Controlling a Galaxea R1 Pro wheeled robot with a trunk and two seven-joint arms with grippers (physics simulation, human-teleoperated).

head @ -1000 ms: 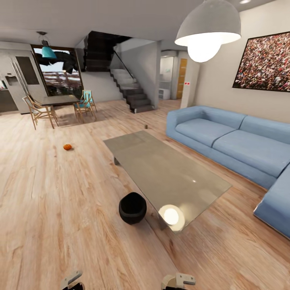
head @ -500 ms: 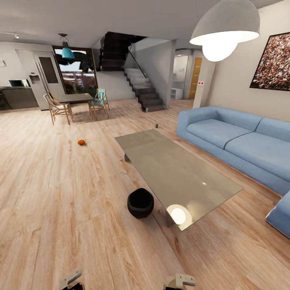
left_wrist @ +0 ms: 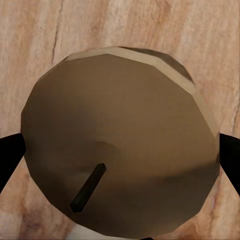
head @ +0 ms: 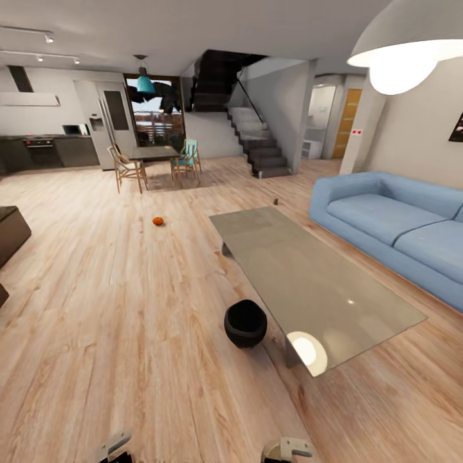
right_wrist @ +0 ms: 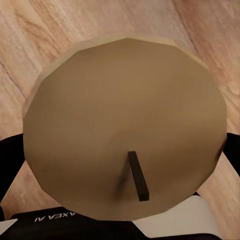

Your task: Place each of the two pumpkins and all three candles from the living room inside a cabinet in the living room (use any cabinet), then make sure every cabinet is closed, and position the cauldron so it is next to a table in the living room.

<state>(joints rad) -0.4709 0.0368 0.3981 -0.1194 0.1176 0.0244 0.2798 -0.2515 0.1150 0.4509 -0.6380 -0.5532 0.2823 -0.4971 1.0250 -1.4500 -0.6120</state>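
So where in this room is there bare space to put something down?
The long glass coffee table shows a bare top. Wide wooden floor lies open between it, the small orange pumpkin and the dark brown unit at the left edge. It is tighter at the table's near corner, where the round black cauldron sits close beside it.

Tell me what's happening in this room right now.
The robot stands in the living room with a beige candle clamped in its left gripper and another candle in its right gripper, both held above the wooden floor. Ahead, the black cauldron sits on the floor beside the glass coffee table. One orange pumpkin lies on the floor farther off, toward the dining table.
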